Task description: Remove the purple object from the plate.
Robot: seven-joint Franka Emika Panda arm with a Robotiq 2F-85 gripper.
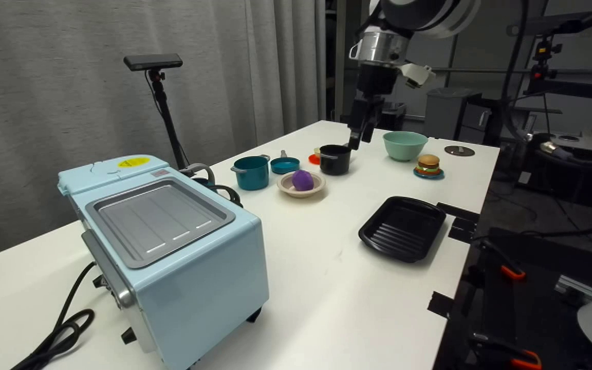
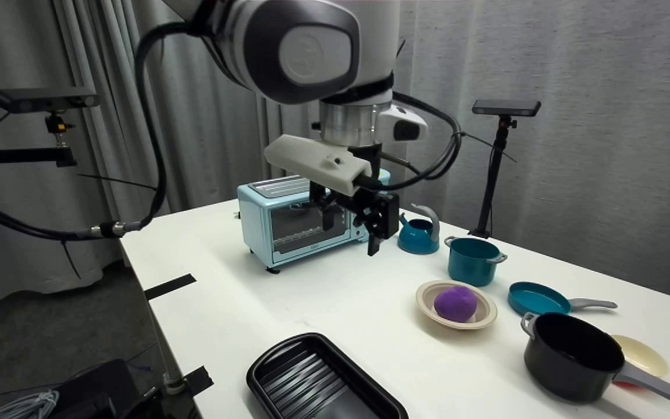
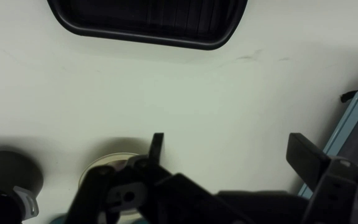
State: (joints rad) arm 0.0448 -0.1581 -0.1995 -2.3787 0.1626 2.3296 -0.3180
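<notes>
The purple object (image 1: 302, 180) is a rounded purple lump lying in the cream plate (image 1: 287, 189). Both also show in an exterior view, the purple object (image 2: 455, 304) inside the rim of the plate (image 2: 426, 298). My gripper (image 3: 227, 137) is open, with its fingers wide apart and nothing between them. In both exterior views the gripper (image 1: 361, 140) hangs above the table, apart from the plate; it also shows here (image 2: 350, 237). In the wrist view the plate (image 3: 95, 163) is at the lower left, partly behind one finger, which mostly hides the purple object.
A black ridged tray (image 2: 312, 378) lies near the table's edge. A light-blue toaster oven (image 1: 208, 288) stands at one end. Near the plate are a teal pot (image 2: 470, 262), a teal pan (image 2: 537, 298) and a black pot (image 2: 570, 361). A green bowl (image 1: 404, 146) and toy burger (image 1: 428, 165) stand farther off.
</notes>
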